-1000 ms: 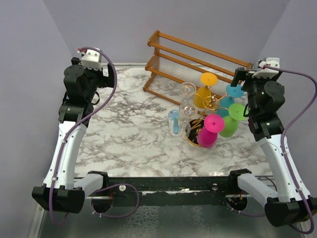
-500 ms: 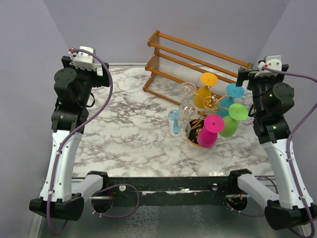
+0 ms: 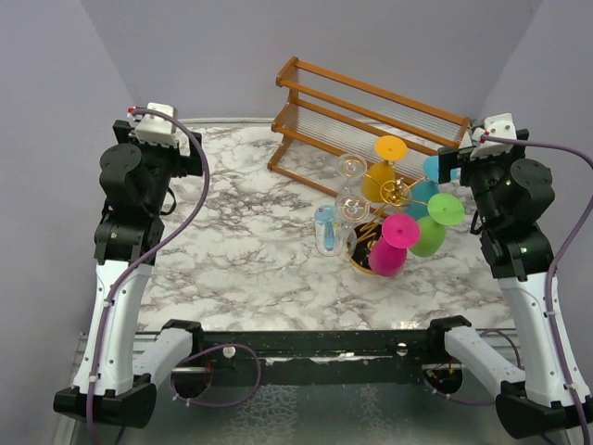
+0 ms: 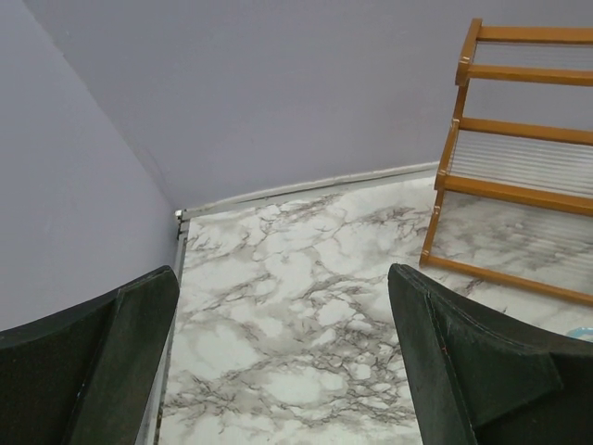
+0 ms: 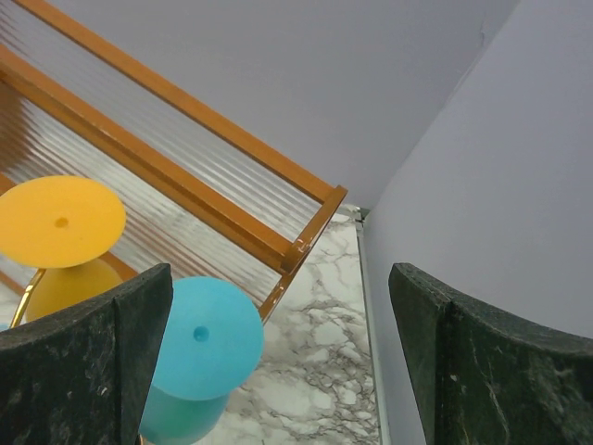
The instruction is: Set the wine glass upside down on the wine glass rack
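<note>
L gripper [image 4: 283, 334] + R gripper [image 5: 278, 352] both open, empty. Wine glass [image 3: 326, 234] at left of wine glass rack [image 3: 397, 192] looks light, slick, fragile, so pinch stem

- Plain lavender walls [image 3: 306, 32] on three sides, meeting in corners behind the table.
- Table [image 3: 241, 250]: white marble-pattern top with grey veins, thin metal rim at the far edge.
- Brown wooden shelf rack [image 3: 371, 95], two tiers with ribbed clear panels, set at an angle on the table's far side near the back wall.
- Dimpled grey metal sheet [image 3: 324, 417] below the near edge.
- Light soft and even, shadows faint.
</note>
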`<control>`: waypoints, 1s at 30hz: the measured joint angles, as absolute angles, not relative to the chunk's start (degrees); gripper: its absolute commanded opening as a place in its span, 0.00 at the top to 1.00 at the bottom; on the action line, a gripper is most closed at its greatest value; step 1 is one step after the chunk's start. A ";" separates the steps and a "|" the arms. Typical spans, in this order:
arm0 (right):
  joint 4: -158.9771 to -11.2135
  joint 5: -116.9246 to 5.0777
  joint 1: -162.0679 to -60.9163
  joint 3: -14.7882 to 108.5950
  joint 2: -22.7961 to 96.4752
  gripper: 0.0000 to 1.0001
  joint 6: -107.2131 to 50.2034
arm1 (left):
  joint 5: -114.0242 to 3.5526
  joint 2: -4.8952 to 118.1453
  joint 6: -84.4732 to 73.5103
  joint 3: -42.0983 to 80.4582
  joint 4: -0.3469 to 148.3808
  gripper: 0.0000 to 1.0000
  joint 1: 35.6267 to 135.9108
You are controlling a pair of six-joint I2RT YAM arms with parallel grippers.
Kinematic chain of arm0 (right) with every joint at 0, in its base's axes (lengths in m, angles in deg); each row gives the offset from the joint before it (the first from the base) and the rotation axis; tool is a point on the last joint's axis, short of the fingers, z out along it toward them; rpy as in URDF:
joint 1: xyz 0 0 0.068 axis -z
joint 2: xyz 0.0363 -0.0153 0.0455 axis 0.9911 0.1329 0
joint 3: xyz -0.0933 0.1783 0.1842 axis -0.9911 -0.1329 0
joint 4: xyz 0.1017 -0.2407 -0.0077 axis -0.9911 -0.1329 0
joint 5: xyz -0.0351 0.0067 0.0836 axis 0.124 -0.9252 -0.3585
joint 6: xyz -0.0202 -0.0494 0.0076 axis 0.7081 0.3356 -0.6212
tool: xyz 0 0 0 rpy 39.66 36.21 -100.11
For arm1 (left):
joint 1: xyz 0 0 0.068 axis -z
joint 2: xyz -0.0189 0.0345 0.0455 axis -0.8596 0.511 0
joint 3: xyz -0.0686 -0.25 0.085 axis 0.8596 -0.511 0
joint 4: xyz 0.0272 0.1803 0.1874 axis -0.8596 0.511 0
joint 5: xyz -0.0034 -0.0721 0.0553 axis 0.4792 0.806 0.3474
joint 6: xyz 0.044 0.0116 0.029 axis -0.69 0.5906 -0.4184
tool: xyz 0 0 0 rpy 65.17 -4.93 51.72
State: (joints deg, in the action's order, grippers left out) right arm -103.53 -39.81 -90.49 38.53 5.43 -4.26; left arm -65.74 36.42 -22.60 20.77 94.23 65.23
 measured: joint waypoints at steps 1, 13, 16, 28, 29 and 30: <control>-104.36 -40.25 -90.49 38.82 5.12 0.00 -4.26 | -65.48 35.65 -22.89 20.11 94.19 0.01 65.23; -108.25 -41.80 -89.72 38.95 2.35 0.01 -5.16 | -63.70 33.77 -24.26 16.07 94.67 0.01 63.70; -109.27 -41.80 -89.04 39.36 2.35 0.00 -5.48 | -63.03 33.21 -24.28 16.07 94.71 0.01 62.78; -111.46 -43.18 -86.33 40.83 3.18 0.00 -7.10 | -60.03 33.01 -24.28 16.11 96.52 0.01 61.95; -111.57 -43.51 -86.14 40.98 3.55 0.00 -7.14 | -59.84 33.12 -24.28 16.11 96.70 0.01 61.95; -111.66 -43.94 -86.07 41.09 3.81 0.00 -7.36 | -59.70 33.21 -24.28 16.11 96.85 0.01 61.95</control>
